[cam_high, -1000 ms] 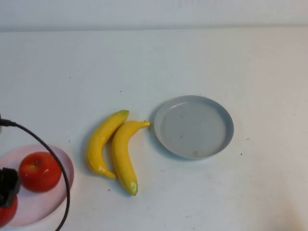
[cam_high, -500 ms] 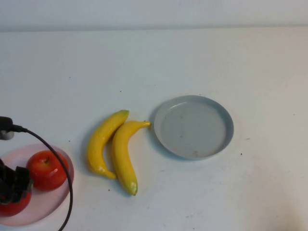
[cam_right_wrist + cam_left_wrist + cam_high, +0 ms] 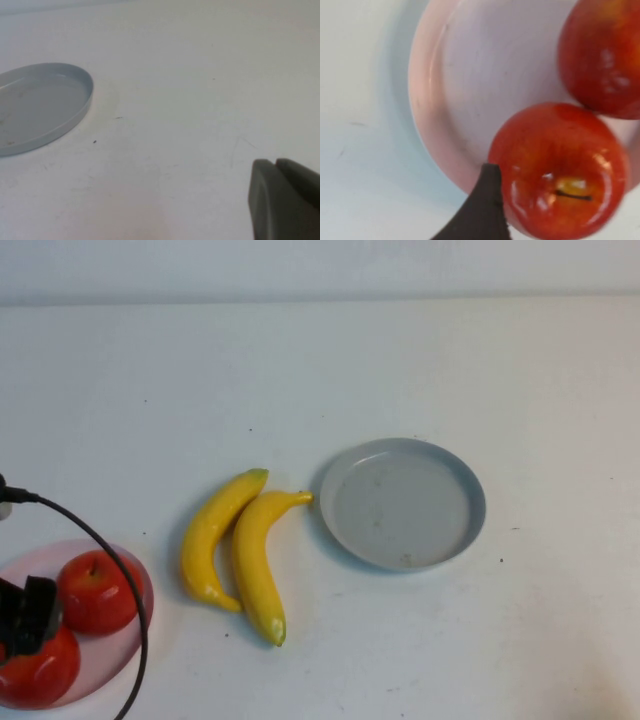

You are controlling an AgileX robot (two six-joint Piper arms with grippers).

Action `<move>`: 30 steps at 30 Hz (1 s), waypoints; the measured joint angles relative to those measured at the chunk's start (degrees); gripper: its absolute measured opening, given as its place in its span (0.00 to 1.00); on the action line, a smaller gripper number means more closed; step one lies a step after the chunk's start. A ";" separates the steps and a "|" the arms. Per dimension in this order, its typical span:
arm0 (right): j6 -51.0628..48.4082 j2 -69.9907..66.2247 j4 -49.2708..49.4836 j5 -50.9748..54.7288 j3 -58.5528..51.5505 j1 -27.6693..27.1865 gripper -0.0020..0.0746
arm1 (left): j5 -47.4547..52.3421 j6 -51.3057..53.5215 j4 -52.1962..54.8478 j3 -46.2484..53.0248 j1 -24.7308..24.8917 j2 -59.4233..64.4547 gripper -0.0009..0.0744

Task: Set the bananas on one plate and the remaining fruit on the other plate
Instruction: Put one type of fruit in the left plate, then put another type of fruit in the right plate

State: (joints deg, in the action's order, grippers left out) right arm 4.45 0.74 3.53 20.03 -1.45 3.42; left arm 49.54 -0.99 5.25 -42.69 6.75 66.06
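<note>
- Left gripper (image 3: pixel 25 615) low at the table's near left edge, over the round pale pink shallow plate (image 3: pixel 135 585); fingers spread wide, holding nothing, one dark fingertip (image 3: pixel 485 210) just beside a shiny red apple (image 3: pixel 560 172).
- Two round shiny red apples on that pink plate, one (image 3: pixel 97 590) toward the bananas, the other (image 3: pixel 40 675) nearer the table's front edge, side by side.
- Right gripper (image 3: pixel 285 200) out of the high view, fingers pressed together, empty, above bare white table (image 3: pixel 200 100).
- Two curved glossy yellow bananas (image 3: pixel 235 550) side by side on the table, between the plates.
- Round grey-blue shallow plate (image 3: pixel 403 503) just right of the bananas, bare.
- No readable writing anywhere.
</note>
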 joint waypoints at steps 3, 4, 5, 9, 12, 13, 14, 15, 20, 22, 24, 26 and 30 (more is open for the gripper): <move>0.00 0.00 0.00 0.00 0.00 0.00 0.00 | 0.31 -0.12 -2.82 0.00 0.00 -5.18 0.89; 0.00 0.00 0.00 0.00 0.00 0.00 0.00 | 0.47 0.23 -3.81 0.00 0.00 -6.80 0.88; 0.00 0.00 0.00 0.00 0.00 0.00 0.00 | 0.62 0.99 -5.25 0.00 0.00 -8.90 0.83; 0.00 0.00 0.00 0.00 0.00 0.00 0.00 | 2.33 2.13 -8.66 0.00 0.00 -17.49 0.36; 0.00 0.00 0.00 0.00 0.00 0.00 0.00 | 2.85 2.69 -8.90 0.10 0.00 -23.63 0.12; 0.00 0.00 0.00 0.00 0.00 0.00 0.00 | 3.10 2.68 -9.03 0.09 0.00 -25.30 0.09; 0.00 0.00 0.00 0.00 0.00 0.00 0.00 | 3.22 2.79 -9.13 0.09 0.00 -27.31 0.06; 0.00 0.00 0.00 0.00 0.00 0.00 0.00 | 3.66 2.93 -9.29 0.22 0.00 -29.40 0.05; 0.00 0.00 0.00 0.00 0.00 0.00 0.00 | 2.11 5.47 -12.13 4.37 0.00 -39.33 0.02; 0.00 0.00 0.00 0.00 0.00 0.00 0.00 | 0.14 5.93 -12.56 7.01 0.00 -43.09 0.02; 0.00 0.00 0.00 0.00 0.00 0.00 0.00 | -1.17 6.03 -12.43 9.28 0.00 -45.59 0.02; 0.00 0.00 0.00 0.00 0.00 0.00 0.00 | -1.70 6.14 -11.56 11.00 0.00 -47.07 0.02; 0.00 0.00 0.00 0.00 0.00 0.00 0.00 | -2.72 6.72 -10.16 12.93 0.00 -47.91 0.02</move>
State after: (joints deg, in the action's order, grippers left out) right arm 4.45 0.74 3.53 20.03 -1.45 3.42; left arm 46.82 5.73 -4.91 -29.75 6.75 18.15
